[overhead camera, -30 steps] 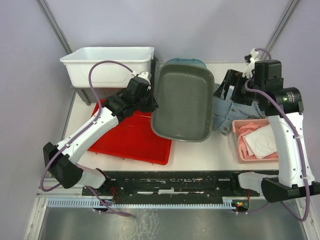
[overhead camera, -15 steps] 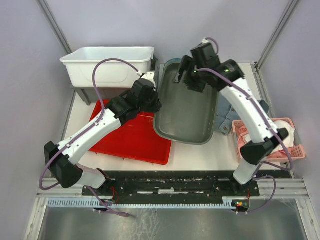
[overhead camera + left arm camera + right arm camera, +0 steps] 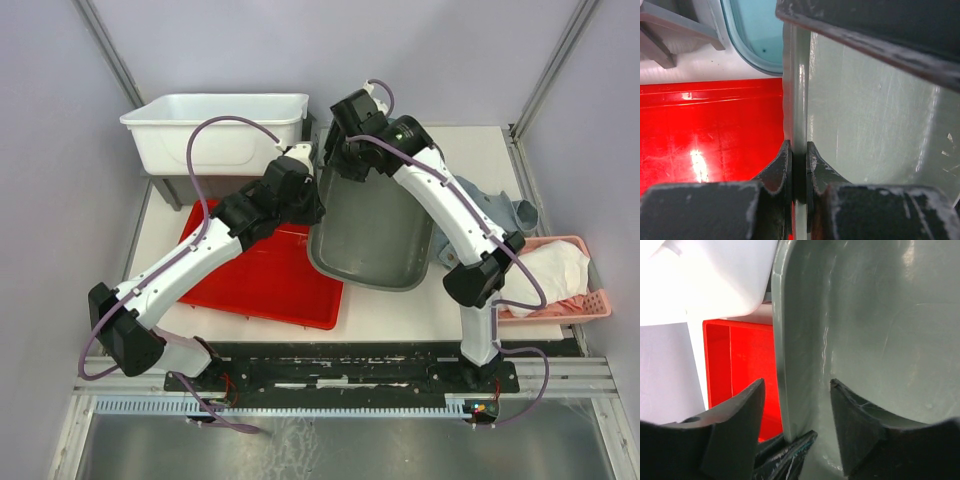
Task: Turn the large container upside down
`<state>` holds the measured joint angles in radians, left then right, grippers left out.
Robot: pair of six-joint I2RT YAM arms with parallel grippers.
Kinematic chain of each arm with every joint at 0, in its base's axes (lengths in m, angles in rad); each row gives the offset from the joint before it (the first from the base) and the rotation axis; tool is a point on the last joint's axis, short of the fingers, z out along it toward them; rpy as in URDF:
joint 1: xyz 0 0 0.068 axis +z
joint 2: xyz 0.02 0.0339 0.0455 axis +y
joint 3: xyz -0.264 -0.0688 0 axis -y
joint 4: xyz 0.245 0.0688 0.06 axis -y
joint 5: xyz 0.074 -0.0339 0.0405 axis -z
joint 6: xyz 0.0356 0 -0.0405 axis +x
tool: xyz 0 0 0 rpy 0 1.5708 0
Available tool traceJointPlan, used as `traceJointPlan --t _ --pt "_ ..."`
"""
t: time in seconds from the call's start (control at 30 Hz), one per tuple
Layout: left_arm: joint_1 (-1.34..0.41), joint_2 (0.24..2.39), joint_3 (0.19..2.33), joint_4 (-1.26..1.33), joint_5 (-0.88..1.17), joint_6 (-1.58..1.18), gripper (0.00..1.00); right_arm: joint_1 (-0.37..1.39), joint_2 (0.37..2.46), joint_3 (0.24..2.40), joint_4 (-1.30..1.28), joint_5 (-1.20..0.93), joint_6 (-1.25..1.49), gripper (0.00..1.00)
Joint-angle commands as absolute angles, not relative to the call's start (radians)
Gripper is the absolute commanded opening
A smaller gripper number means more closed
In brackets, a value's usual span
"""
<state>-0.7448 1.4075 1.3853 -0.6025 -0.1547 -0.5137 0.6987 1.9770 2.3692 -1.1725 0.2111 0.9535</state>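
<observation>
The big gray container (image 3: 372, 225) is held up, tilted, over the middle of the table, with its left rim over the red tray (image 3: 260, 278). I can see inside it, so it is not flipped yet. My left gripper (image 3: 798, 162) pinches that rim tight to hold that side up. My right gripper (image 3: 796, 400) is wide, with one finger on each side of the same rim, ready to help tip it.

One grey container (image 3: 368, 225) is held up over mid-table. There is one white tub (image 3: 215, 130) far left, one red tray (image 3: 260, 280) near left, one pink basket (image 3: 560, 308) near right and one teal lid (image 3: 757, 35) far centre. Cloth items: one blue garment (image 3: 490, 205), one white cloth (image 3: 550, 268). Two arms: left arm (image 3: 190, 260), right arm (image 3: 450, 215).
</observation>
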Motion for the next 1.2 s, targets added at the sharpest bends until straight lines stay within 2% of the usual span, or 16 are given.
traceJointPlan --t 0.0,0.27,0.4,0.43,0.47,0.57,0.6,0.67,0.73,0.97,1.1,1.17 --pt "-0.753 1.38 1.429 -0.499 -0.13 -0.499 0.03 0.71 1.994 2.359 -1.151 0.249 0.978 0.58" --pt "-0.752 1.382 1.433 -0.496 -0.13 -0.479 0.03 0.742 2.062 2.399 -1.145 0.239 0.91 0.31" --pt "-0.752 1.378 1.445 -0.493 -0.135 -0.477 0.03 0.738 2.064 2.394 -1.155 0.229 0.882 0.03" --pt "-0.753 1.376 1.448 -0.493 -0.134 -0.477 0.08 0.731 2.05 2.381 -1.149 0.227 0.867 0.02" --pt "-0.753 1.371 1.451 -0.493 -0.13 -0.477 0.19 0.717 2.032 2.36 -1.136 0.218 0.85 0.02" --pt "-0.752 1.341 1.455 -0.495 -0.118 -0.469 0.72 0.63 1.955 2.253 -1.039 0.071 0.811 0.02" --pt "-0.753 1.328 1.456 -0.498 -0.116 -0.466 0.81 0.59 1.926 2.209 -0.996 -0.008 0.794 0.02" --pt "-0.751 1.304 1.459 -0.518 -0.111 -0.459 0.94 0.499 1.877 2.136 -0.924 -0.187 0.771 0.02" --pt "-0.751 1.283 1.462 -0.552 -0.098 -0.449 0.97 0.41 1.864 2.15 -0.926 -0.303 0.747 0.02" --pt "-0.744 1.266 1.46 -0.598 -0.03 -0.473 0.97 0.179 1.877 2.302 -0.905 -0.63 0.749 0.02" --pt "-0.744 1.269 1.453 -0.577 -0.024 -0.495 0.97 0.067 1.879 2.302 -0.727 -0.723 0.842 0.02" --pt "-0.744 1.267 1.449 -0.564 -0.022 -0.505 0.97 0.018 1.893 2.265 -0.554 -0.771 0.908 0.02"
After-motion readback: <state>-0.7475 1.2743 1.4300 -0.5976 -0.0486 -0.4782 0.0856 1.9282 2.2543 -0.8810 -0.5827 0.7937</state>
